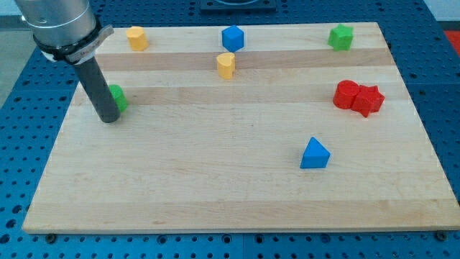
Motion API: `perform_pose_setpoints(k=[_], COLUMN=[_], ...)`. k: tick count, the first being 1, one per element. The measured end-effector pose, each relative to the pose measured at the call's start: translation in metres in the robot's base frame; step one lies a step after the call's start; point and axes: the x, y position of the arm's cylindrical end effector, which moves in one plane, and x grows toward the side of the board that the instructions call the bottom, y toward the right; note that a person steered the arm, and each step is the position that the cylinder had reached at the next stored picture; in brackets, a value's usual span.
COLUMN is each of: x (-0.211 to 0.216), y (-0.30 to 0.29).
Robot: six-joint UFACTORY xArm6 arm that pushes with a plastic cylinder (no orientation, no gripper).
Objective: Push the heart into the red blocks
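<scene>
A yellow heart-like block (226, 65) stands at the view's upper middle of the wooden board (215, 194). Two red blocks touch each other at the view's right: a rounded one (347, 94) and a star-like one (369, 101). My tip (108, 119) rests on the board at the view's left, far left of the heart and a little lower. It is right beside a green block (118, 96), which the rod partly hides.
A second yellow block (137, 37) sits at the top left. A blue cube (232, 38) is just above the heart. A green star-like block (341, 37) is at the top right. A blue triangle (315, 154) lies below the red blocks.
</scene>
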Motion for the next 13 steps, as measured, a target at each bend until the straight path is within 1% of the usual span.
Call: perform_pose_setpoints(k=[1, 2, 3, 5, 6, 7, 8, 9, 10, 11, 12, 13], x=[0.015, 0.03, 0.024, -0.031, -0.049, -0.064, -0.064, -0.064, -0.074, -0.103, -0.124, -0.124], y=[0.042, 0.11, 0.16, 0.223, 0.245, 0.249, 0.232, 0.192, 0.161, 0.143, 0.14, 0.161])
